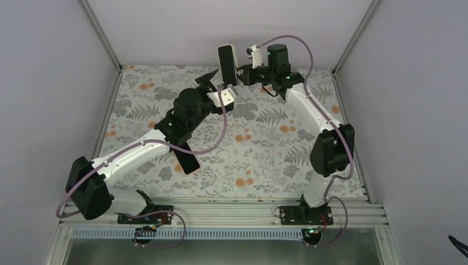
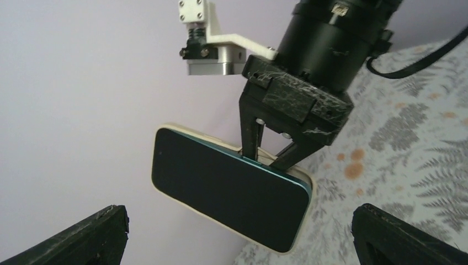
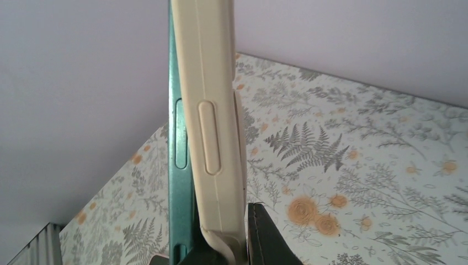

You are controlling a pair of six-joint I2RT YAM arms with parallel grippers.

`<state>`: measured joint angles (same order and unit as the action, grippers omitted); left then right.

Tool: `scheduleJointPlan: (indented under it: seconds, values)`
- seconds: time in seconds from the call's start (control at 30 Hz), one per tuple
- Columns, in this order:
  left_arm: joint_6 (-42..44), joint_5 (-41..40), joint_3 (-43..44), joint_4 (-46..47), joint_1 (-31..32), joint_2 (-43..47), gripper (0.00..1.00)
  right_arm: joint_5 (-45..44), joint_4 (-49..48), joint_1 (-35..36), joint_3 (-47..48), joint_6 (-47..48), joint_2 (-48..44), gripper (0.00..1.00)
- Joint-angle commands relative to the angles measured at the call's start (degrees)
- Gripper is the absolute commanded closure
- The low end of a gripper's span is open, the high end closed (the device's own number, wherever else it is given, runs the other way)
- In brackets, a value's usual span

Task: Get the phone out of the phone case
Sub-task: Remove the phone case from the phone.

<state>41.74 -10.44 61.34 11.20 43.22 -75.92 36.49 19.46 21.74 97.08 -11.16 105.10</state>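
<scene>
The phone [image 1: 227, 63], with a black screen and teal frame, sits in a cream case [image 1: 234, 54] held upright in the air over the table's far edge. My right gripper [image 1: 243, 74] is shut on the case's long side. In the right wrist view one finger [image 3: 265, 237] presses the case's [image 3: 207, 110] back, and the other sits between the case and the teal phone edge [image 3: 179, 165], which stands a little apart from the case there. My left gripper [image 1: 219, 83] is open and empty, just in front of the screen [image 2: 232, 190], with its fingertips [image 2: 110, 226] wide apart.
A floral cloth [image 1: 265, 143] covers the table. Plain grey walls [image 1: 165, 27] close in the back and both sides. A metal rail [image 1: 221, 212] carrying the arm bases runs along the near edge.
</scene>
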Motion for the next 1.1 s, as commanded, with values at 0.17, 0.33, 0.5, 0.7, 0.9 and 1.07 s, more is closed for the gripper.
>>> scheduleJointPlan:
  seconds: [0.17,0.33,0.5,0.7,0.9,1.07]
  values:
    - [-5.6,-1.7,3.0,8.1,0.5,-7.6,0.00,-5.4,-7.0,0.8,-3.3,-3.7,-7.3,0.97]
    - [-8.5,-2.1,5.0,8.2,0.5,-10.0,0.00,-5.4,-8.0,0.8,-5.1,-3.6,-8.7,0.97]
    - [-8.6,-4.5,5.7,10.9,0.5,-11.2,0.00,-4.4,-8.3,0.9,-5.6,-3.6,-8.8,0.97]
    - [-7.5,-6.6,6.5,10.9,0.5,-13.4,0.00,-3.4,-8.8,0.9,-6.1,-4.3,-9.1,0.97]
    - [-7.9,-8.9,6.3,11.2,0.5,-14.6,0.00,-2.5,-9.9,0.9,-7.3,-5.5,-9.4,0.97]
    - [-10.3,-8.8,8.0,9.2,0.5,-15.5,0.00,-2.7,-10.1,0.9,-7.3,-5.7,-9.4,0.97]
